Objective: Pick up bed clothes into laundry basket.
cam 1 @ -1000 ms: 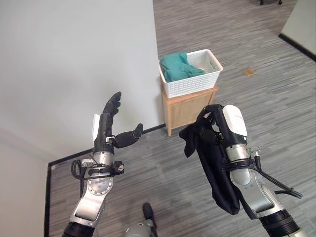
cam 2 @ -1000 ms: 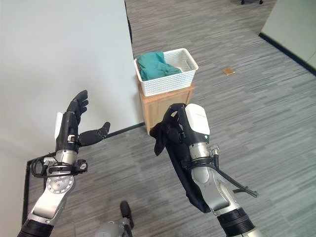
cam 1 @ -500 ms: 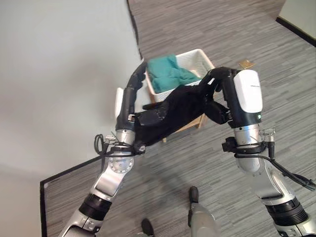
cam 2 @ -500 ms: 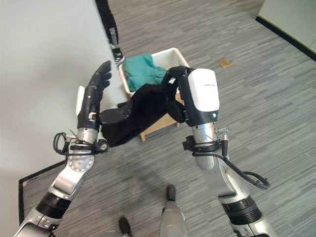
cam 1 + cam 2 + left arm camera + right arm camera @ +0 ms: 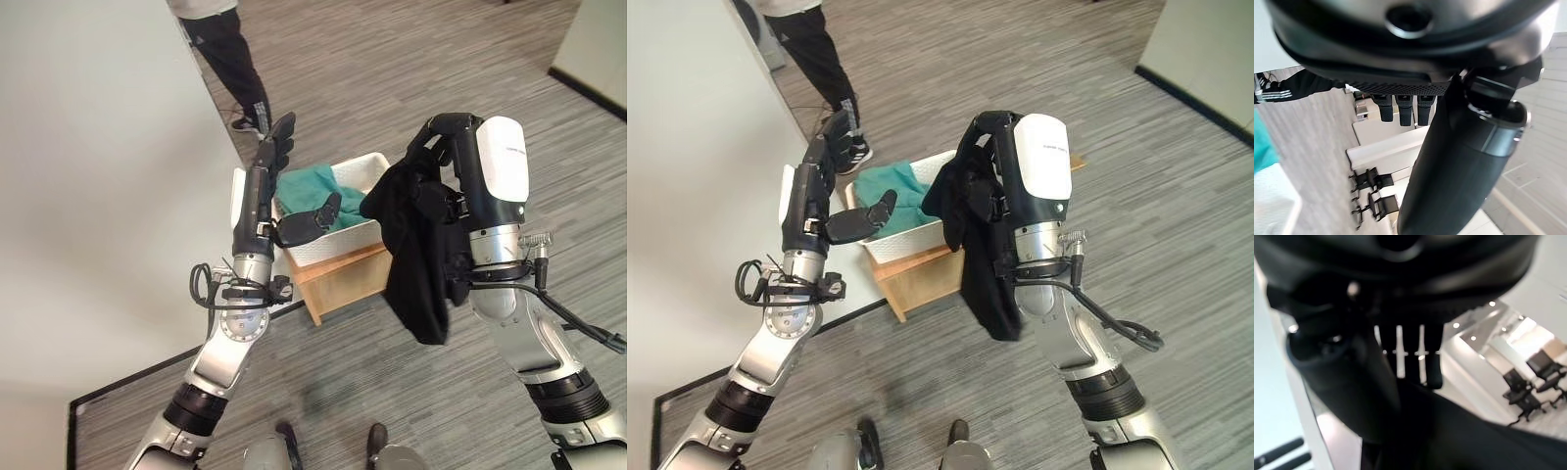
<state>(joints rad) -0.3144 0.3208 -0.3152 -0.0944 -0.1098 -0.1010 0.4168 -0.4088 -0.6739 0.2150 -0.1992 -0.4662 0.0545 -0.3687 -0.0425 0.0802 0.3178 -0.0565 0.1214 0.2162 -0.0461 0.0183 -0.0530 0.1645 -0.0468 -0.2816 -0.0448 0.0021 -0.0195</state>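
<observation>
Right hand [image 5: 438,157] holds a black garment [image 5: 416,255] bunched in its curled fingers, near the white laundry basket [image 5: 338,235].
Left hand [image 5: 279,196] is open and empty before the basket. Soft, light, limp cloth; gripping the gathered top seems best, since the tail dangles.

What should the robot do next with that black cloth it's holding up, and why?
Probably carry the right hand a little further toward the white basket and lower it. The black cloth hangs from its curled fingers, beside the basket rather than over it. The left hand is open, near the teal cloth.
</observation>
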